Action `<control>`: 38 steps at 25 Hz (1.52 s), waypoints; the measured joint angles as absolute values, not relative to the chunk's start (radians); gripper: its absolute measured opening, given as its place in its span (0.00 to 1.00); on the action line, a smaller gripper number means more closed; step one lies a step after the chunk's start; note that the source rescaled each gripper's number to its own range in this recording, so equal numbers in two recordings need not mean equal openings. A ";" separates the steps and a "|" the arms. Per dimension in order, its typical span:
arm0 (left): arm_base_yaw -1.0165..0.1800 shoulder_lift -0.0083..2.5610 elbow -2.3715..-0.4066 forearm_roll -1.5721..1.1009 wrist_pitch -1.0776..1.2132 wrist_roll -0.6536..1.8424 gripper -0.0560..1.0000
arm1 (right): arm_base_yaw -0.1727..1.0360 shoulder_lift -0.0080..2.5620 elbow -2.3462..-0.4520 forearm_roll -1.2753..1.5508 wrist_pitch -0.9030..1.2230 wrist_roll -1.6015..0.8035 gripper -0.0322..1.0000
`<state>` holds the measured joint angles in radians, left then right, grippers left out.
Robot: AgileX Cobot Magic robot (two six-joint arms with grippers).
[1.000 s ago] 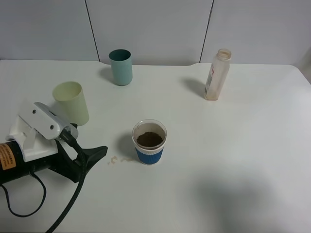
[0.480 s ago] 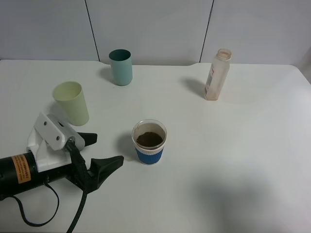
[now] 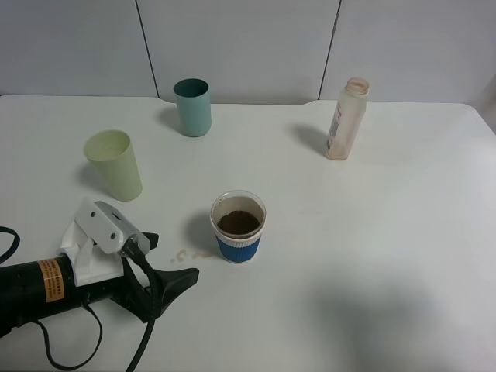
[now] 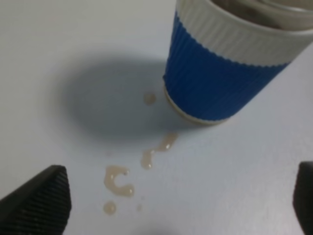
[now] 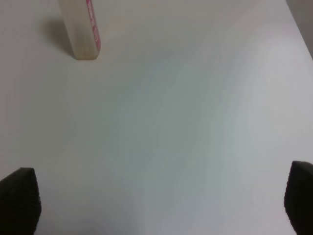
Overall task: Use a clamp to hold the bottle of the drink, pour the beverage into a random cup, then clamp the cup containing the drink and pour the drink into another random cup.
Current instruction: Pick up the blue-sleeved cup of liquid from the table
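The cup [image 3: 238, 227], short with a white rim and blue ribbed sleeve, stands mid-table with dark brown beverage [image 3: 238, 223] inside. My left gripper [image 3: 167, 260] lies low on the table just left of it, open and empty. In the left wrist view the cup [image 4: 230, 68] stands a short way ahead of the open left gripper [image 4: 171, 208], apart from it. The bottle [image 3: 346, 118] stands upright at the back right and looks nearly empty. In the right wrist view the bottle [image 5: 80, 29] is far ahead of my open right gripper [image 5: 159, 205]. The pale green tumbler [image 3: 115, 164] stands at the left.
A teal cup [image 3: 192, 107] stands at the back, left of centre. Small beige spilled drops [image 3: 190, 254] lie on the white table [image 3: 372, 256] between my left gripper and the blue-sleeved cup; these drops [image 4: 146, 161] also show in the left wrist view.
My left arm has slid right and toward the front edge, bringing its open jaws nearer the blue-sleeved cup. Cups and bottle have not moved.
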<state>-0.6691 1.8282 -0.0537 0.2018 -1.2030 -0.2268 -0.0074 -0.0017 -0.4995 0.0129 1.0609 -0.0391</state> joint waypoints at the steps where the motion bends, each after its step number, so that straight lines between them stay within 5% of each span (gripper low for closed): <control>1: -0.669 1.828 -0.054 0.202 -1.203 -0.227 0.71 | -0.007 -0.002 -0.499 0.013 1.061 -0.039 1.00; 12: -0.669 1.830 -0.130 0.235 -1.204 -0.198 0.71 | -0.007 -0.002 -0.499 0.013 1.061 -0.039 1.00; 17: -0.669 1.830 -0.130 0.263 -1.204 -0.202 0.93 | -0.007 -0.002 -0.499 0.013 1.061 -0.039 1.00; 21: -0.669 1.830 -0.131 0.269 -1.204 -0.201 1.00 | -0.007 -0.002 -0.499 0.013 1.061 -0.039 1.00; 38: -0.712 1.991 -0.290 0.300 -1.210 -0.138 1.00 | -0.007 -0.002 -0.499 0.013 1.061 -0.039 1.00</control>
<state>-0.7115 1.9912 -0.2898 0.2999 -1.2102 -0.1376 -0.0074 -0.0017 -0.4995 0.0129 1.0609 -0.0391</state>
